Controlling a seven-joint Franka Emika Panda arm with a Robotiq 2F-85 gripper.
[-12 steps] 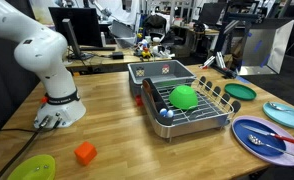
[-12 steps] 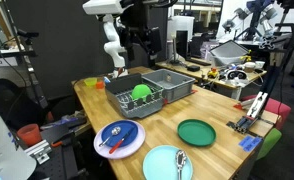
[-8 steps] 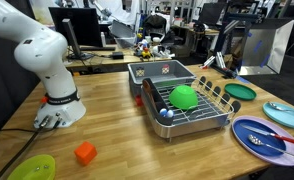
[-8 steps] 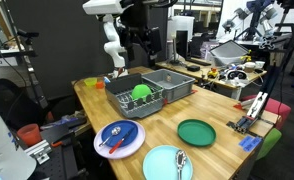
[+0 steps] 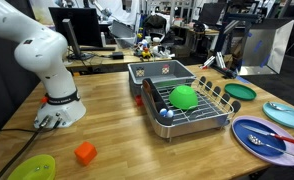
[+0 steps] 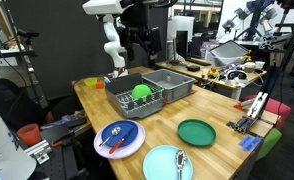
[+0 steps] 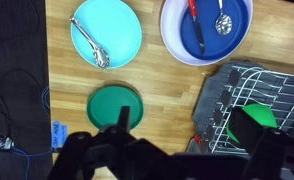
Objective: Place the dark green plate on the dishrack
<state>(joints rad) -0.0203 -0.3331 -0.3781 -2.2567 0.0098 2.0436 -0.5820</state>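
Wooden table (image 5: 107, 120) in a cluttered lab carries everything we need. Our gripper (image 7: 172, 165) hangs high above it, jaws spread wide and holding nothing. The dark green plate (image 6: 196, 131) lies flat on bare wood with nothing on it, well apart from the rack (image 5: 212, 118). In the wrist view it sits just beyond the gripper, under the teal plate (image 7: 105, 32) in the picture and off to one side of the rack. A bright green bowl (image 5: 184, 97) takes up part of the rack, and the prongs beside it look free.

We judge the plate to be light, stiff, rather slick plastic, and not fragile. Lying flat, it offers only its raised rim, so we would set one jaw outside the edge and one inside and pinch the rim. Held by one edge it may droop or swing, so the bite should be deep and firm. A shallow bite could let it slip out, and pressing down hard could skate it across the wood. We reckon the approach comes first.
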